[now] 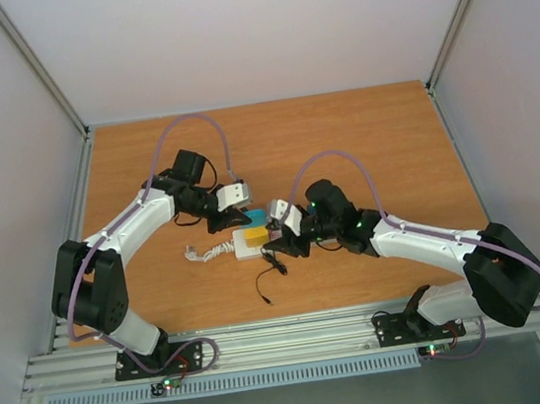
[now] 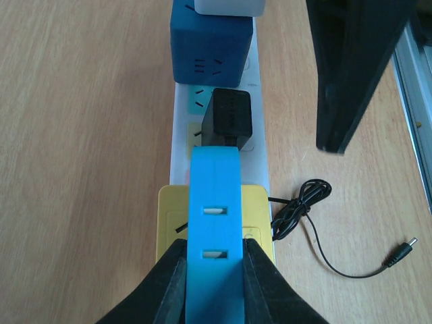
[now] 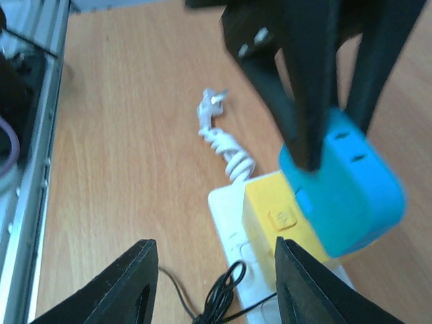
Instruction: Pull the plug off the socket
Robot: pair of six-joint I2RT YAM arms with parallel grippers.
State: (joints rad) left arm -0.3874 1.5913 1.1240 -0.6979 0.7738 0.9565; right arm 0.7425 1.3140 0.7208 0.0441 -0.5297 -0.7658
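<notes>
Left arm holding still. Clamping the light-blue plug tightly in left gripper, over the yellow cube on the socket, centre of the table. Nearing the plug with right gripper, parted, gripping nothing. Possibly unseated already; too blurred. Next: bring right gripper to the plug, close on it.

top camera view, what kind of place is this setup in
Probably a lab robot test cell rather than a home: plain white panels close in a wooden tabletop, and the left arm and right arm are bolted to an aluminium rail at its near edge.
</notes>
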